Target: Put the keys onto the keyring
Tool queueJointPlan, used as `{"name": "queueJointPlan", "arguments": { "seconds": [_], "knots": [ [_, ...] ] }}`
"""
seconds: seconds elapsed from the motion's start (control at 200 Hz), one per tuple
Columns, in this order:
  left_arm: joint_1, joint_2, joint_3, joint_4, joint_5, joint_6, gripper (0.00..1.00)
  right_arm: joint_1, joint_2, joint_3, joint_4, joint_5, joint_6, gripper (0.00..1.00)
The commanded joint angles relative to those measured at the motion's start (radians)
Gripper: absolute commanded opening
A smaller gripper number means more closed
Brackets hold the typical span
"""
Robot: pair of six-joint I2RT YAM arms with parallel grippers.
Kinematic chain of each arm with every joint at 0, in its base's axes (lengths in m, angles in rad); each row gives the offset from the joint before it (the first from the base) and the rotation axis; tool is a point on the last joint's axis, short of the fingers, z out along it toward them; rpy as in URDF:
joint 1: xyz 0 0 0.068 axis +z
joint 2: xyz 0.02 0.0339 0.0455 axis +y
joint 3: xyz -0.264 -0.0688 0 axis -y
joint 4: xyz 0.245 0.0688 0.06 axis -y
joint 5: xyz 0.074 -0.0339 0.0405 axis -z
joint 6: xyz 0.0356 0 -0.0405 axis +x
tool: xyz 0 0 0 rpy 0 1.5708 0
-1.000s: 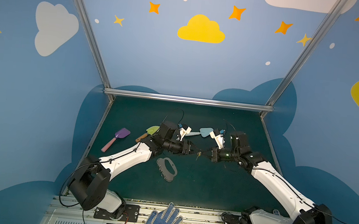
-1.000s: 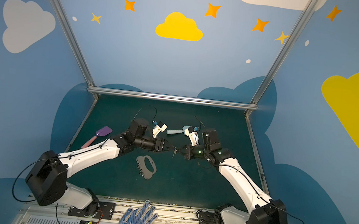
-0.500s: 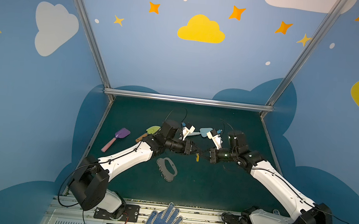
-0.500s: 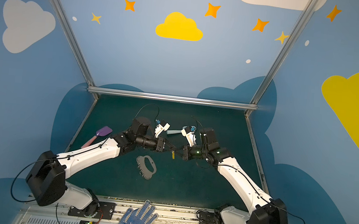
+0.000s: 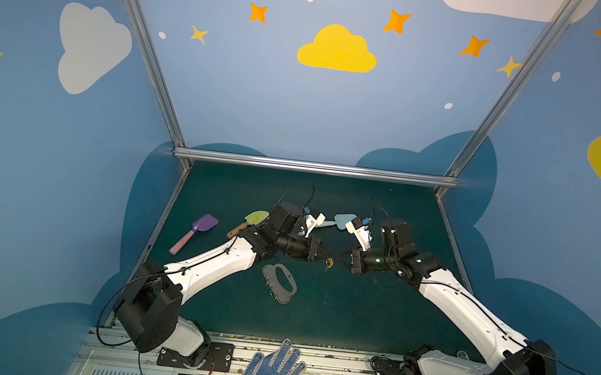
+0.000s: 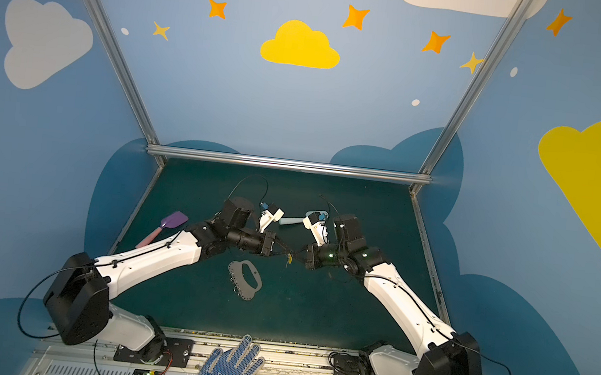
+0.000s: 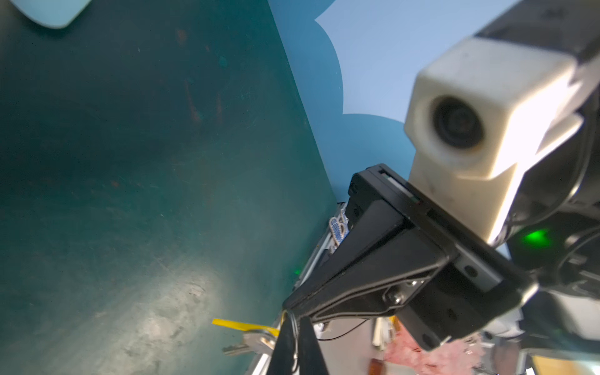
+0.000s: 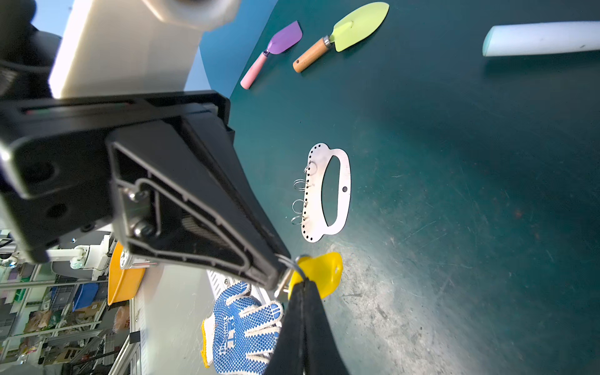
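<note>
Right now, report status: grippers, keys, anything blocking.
Both shut on the keys: left gripper, right gripper, tip to tip above the mat. The keyring flat on mat, untouched. Purple shovel, green shovel off left, clear.

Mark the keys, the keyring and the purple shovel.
keys (image 8: 319, 271), right wrist view, on the yellow tag.
keyring (image 8: 315, 198), right wrist view, on the plate strip beside its edge holes.
purple shovel (image 8: 287, 37), right wrist view, on the blade.

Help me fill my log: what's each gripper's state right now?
Left gripper: shut on the keys.
Right gripper: shut on the keys too.
</note>
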Motion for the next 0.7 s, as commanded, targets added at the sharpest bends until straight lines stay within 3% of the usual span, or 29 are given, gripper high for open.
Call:
{"name": "queueJointPlan", "arguments": {
  "seconds": [0.0,0.05,0.12,0.225,0.446,0.696],
  "knots": [
    [-0.006,-0.013,0.019,-0.014,-0.018,0.02,0.04,0.007,-0.018,0.033,-0.022,0.004,-0.011,0.05],
    [-0.004,-0.018,0.018,-0.015,-0.026,0.022,0.04,0.007,-0.024,0.035,-0.026,0.009,-0.011,0.11],
    [-0.001,-0.03,0.015,-0.01,-0.041,0.023,0.04,0.004,-0.038,0.035,-0.029,0.027,0.002,0.26],
    [0.0,-0.057,0.006,0.012,-0.059,0.022,0.04,-0.012,-0.071,0.03,-0.019,0.042,0.037,0.37],
    [0.018,-0.098,-0.016,0.064,-0.107,0.013,0.04,-0.104,-0.15,-0.057,0.187,-0.007,0.22,0.4],
    [0.036,-0.107,-0.025,0.09,-0.243,-0.002,0.04,-0.186,-0.119,-0.168,0.513,-0.088,0.432,0.42]
  ]
}}
